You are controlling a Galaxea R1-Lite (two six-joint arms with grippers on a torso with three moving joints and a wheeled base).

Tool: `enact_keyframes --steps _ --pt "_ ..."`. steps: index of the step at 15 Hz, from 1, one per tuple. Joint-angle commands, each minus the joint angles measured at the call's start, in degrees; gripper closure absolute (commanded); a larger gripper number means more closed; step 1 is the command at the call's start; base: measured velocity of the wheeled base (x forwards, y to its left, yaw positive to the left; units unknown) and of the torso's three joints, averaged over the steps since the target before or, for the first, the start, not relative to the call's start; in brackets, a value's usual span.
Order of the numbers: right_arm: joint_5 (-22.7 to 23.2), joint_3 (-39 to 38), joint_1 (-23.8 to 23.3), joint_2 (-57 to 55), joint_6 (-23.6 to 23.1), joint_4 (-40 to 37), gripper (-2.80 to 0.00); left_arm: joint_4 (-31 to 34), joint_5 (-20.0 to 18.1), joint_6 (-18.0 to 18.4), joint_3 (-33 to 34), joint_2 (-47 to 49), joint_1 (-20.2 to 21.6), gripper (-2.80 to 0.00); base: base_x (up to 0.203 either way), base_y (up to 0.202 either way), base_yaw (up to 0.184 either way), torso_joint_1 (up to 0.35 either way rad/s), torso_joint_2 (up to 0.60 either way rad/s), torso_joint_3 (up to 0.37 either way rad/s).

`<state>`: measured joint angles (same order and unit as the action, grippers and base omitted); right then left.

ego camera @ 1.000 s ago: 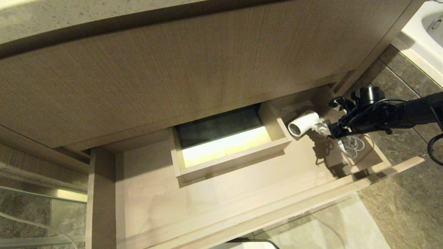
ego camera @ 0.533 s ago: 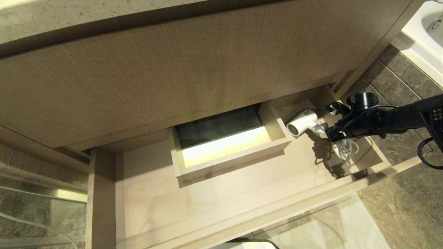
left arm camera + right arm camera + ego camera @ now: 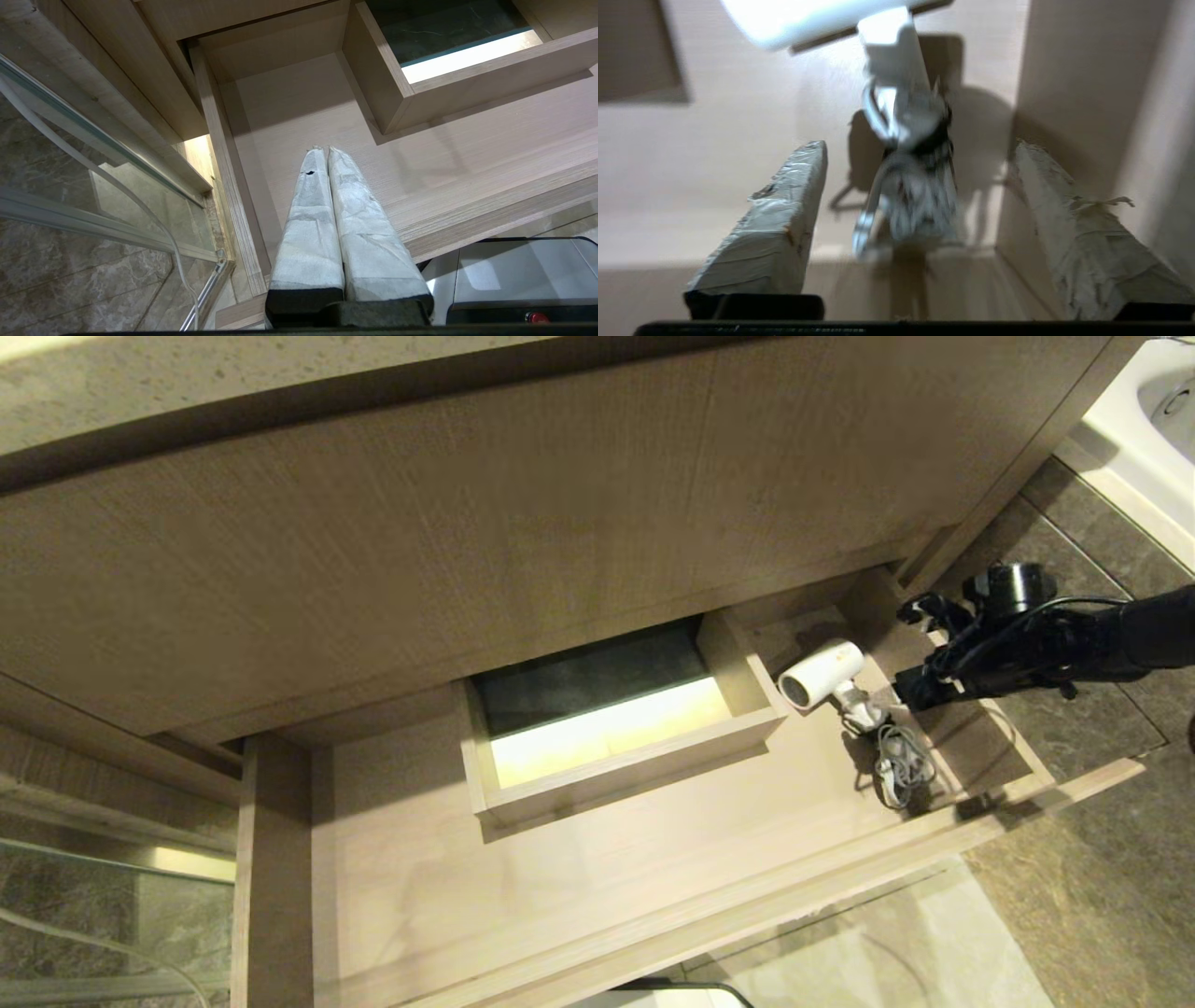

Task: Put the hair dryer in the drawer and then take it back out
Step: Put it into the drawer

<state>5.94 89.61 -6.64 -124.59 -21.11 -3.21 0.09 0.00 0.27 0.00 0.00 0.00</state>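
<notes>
The right gripper (image 3: 910, 695) hangs over the right end of the pulled-out drawer (image 3: 597, 887), its two wrapped fingers (image 3: 775, 228) spread wide having just let go of the hair dryer; the right wrist view shows the gap plainly, with the dryer's handle and cord between the fingers. The hair dryer (image 3: 822, 674) rests on the drawer floor just beside the gripper, barrel mouth turned toward the middle of the drawer, handle pointing back toward the gripper. Its bundled cord (image 3: 901, 770) trails from the handle toward the drawer front, lying in a loose heap. From the wrist the cord (image 3: 910, 196) shows blurred, straight ahead between the fingers. The drawer's right side wall (image 3: 971, 728) stands close by the gripper, and the wrist view shows that wall (image 3: 1064, 93) rising right next to one finger. Left of the dryer, the boxed cut-out (image 3: 747, 695) stands up from the drawer floor, its near wall just beside the barrel; through it a lit strip and dark stone show below. Above hangs the plain wood-grain panel (image 3: 467, 541) under the stone counter (image 3: 140, 383). The left gripper (image 3: 324, 154), seen only in its own wrist view, hovers with its fingers pressed together, holding nothing, over the bare left end of the drawer (image 3: 289, 107), with a glass panel (image 3: 70, 163) and marble floor (image 3: 70, 289) off to its side.
</notes>
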Motion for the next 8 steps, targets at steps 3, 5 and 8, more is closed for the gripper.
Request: enact_keyframes --steps 3,5,8 --pt "0.1 -15.7 -0.7 19.5 -0.4 -2.2 0.00 0.0 0.0 0.0 0.1 0.0 0.0 0.00 0.000 0.000 0.000 0.000 0.00 0.000" --pt "-0.3 -24.3 -0.9 26.1 -1.2 -3.7 0.00 0.0 0.0 0.0 0.0 0.0 0.0 0.00 0.000 0.000 0.000 0.000 0.00 0.000" --pt "-6.0 -37.2 -1.5 34.1 -5.3 -7.9 0.00 0.0 0.0 0.0 0.0 0.0 0.0 0.00 0.000 0.000 0.000 0.000 0.00 0.000"
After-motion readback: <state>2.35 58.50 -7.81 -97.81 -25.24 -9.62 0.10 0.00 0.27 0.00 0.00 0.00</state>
